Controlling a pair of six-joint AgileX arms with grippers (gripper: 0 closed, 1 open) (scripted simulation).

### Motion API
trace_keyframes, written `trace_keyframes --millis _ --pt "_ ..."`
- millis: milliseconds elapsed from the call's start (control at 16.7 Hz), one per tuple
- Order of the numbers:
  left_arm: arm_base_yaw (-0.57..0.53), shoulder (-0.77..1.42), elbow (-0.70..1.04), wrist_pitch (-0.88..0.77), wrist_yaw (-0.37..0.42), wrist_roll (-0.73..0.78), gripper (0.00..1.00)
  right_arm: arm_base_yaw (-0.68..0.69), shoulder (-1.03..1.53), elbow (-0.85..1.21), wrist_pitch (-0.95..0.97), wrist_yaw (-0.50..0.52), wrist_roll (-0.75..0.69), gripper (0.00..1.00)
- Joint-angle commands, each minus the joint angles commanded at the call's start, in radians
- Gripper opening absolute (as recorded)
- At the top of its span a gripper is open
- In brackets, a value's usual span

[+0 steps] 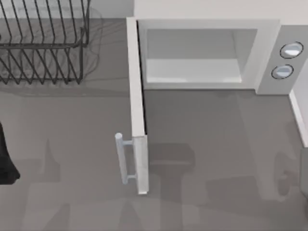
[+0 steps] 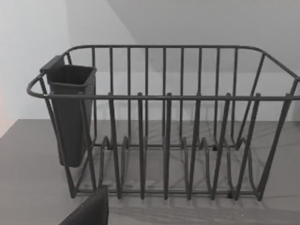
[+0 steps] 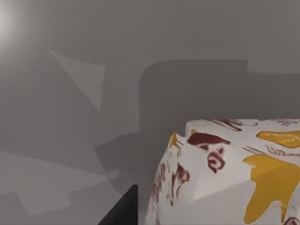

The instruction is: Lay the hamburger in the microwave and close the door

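hamburger [image 3: 234, 173] close under right wrist camera, grey table [image 1: 207, 139] also in view: white wrapping, dark red marks, orange-yellow blotches. right gripper's finger state: cannot tell. likely step: get it to the open microwave.

microwave [image 1: 269, 53] at table's back, cavity bare. door [image 1: 137, 110] swung fully open toward front, bar handle [image 1: 121, 158] on outer face.

left arm parked at left edge, facing wire rack [image 2: 164, 126].

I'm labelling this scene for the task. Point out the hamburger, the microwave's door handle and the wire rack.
hamburger [image 3: 234, 178]: right wrist view, its white patterned side.
door handle [image 1: 120, 158]: top view, middle of the bar.
wire rack [image 2: 164, 97]: left wrist view, front top rail.
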Motion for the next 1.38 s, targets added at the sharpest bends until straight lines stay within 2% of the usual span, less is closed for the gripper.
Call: trace_keyframes --millis 420,600,1020,1200,1380 --pt "0.000 0.000 0.000 0.000 0.000 0.000 1.00 -0.004 -0.118 0.201 -0.357 0.000 -0.007 0.00" --pt "0.000 0.000 0.000 0.000 0.000 0.000 1.00 -0.005 -0.158 0.254 -0.422 0.000 -0.003 0.00" --pt "0.000 0.000 0.000 0.000 0.000 0.000 1.00 0.012 -0.134 0.265 -0.392 0.014 0.021 0.00" --pt "0.000 0.000 0.000 0.000 0.000 0.000 1.00 0.062 -0.053 0.309 -0.273 0.063 0.117 0.00" --pt "0.000 0.000 0.000 0.000 0.000 0.000 1.00 0.133 0.078 0.362 -0.068 0.136 0.283 0.00"
